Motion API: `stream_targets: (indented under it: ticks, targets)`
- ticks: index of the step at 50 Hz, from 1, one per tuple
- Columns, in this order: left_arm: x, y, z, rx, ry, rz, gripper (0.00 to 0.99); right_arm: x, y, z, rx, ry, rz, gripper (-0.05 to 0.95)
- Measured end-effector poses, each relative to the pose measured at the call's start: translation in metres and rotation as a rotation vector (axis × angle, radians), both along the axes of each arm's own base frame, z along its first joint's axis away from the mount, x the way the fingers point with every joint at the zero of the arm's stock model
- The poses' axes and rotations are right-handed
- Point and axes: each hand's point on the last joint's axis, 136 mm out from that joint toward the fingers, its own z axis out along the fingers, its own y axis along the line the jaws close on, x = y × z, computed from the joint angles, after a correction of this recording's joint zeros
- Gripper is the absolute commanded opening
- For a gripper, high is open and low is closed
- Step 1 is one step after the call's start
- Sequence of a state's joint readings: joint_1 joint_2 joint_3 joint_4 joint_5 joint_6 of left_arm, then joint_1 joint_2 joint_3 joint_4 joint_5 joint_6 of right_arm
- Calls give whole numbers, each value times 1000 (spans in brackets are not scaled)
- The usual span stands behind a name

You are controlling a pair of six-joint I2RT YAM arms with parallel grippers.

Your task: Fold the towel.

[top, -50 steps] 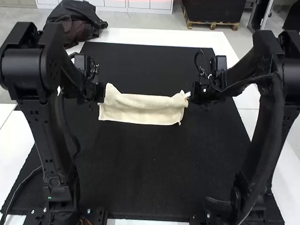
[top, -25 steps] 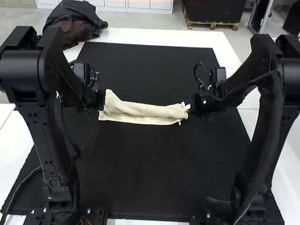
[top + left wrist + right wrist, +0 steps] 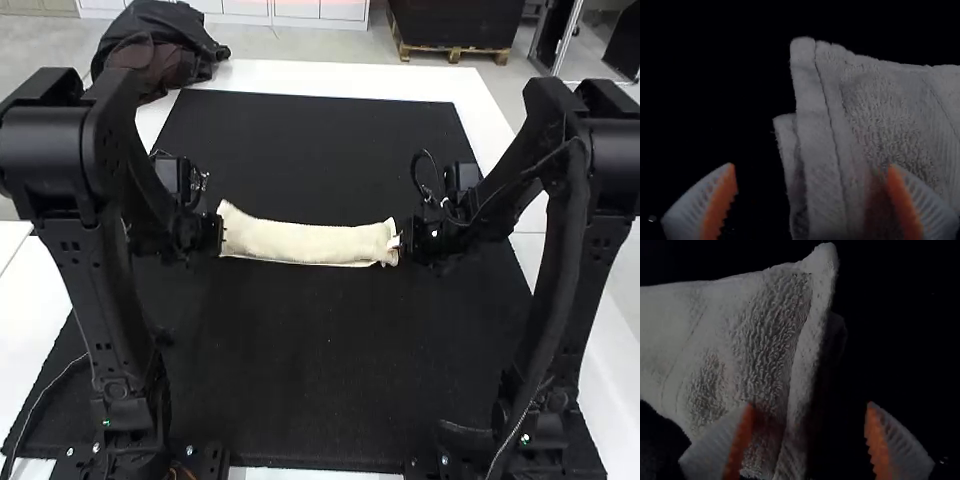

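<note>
1. On a flat, black, rectangular mat (image 3: pixel 330 360) laid over a smooth white worktop (image 3: pixel 330 76), can see a cream, long, narrow terry-cloth towel (image 3: pixel 310 242), folded into a strip and lying crosswise between the two arms.

2. At the towel's left end, can see the left hand (image 3: pixel 221 232), with white, ribbed, tapered fingers (image 3: pixel 697 207) and orange pads. In the left wrist view, spread wide, with one finger seen against black beyond the towel's hemmed edge and the other seen over the cloth. Cannot tell about contact with the cloth.

3. At the towel's right end, can see the right hand (image 3: pixel 398 241), also with white, ribbed fingers and orange pads. In the right wrist view, likewise set wide apart, with one finger seen over the terry surface and the other seen past the edge. Again, cannot tell whether touching.

4. At the left end, can make out a second layer of towel peeking out beneath the stitched top hem. At the right end, can see a raised, rounded edge with a darker bit of cloth beyond.

5. Near the worktop's far left corner, can see a crumpled heap of black and maroon fabric (image 3: pixel 170 60).
</note>
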State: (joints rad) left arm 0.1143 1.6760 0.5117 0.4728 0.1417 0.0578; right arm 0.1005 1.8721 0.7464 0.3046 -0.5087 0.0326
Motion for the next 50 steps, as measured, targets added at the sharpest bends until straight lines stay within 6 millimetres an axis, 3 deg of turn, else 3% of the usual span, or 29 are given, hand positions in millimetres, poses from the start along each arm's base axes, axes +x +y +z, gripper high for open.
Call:
stream_targets:
  ticks: [4, 8, 24, 32, 39, 50]
  targets:
    - [-1, 6, 0, 13, -4, 22, 970, 0, 1, 1, 5, -3, 4, 867]
    - [1, 13, 2, 27, -16, 44, 970, -1, 3, 2, 18, -4, 15, 902]
    - [4, 46, 13, 41, -63, 131, 970, -1, 5, 4, 28, -4, 22, 902]
    - [7, 56, 37, 54, -127, 156, 970, 1, 10, 6, 18, -11, 28, 900]
    - [9, 60, 54, 64, -174, 167, 970, 9, 22, 14, 9, -44, 45, 902]
    - [8, 61, 58, 66, -180, 170, 970, 18, 40, 26, 12, -86, 65, 902]
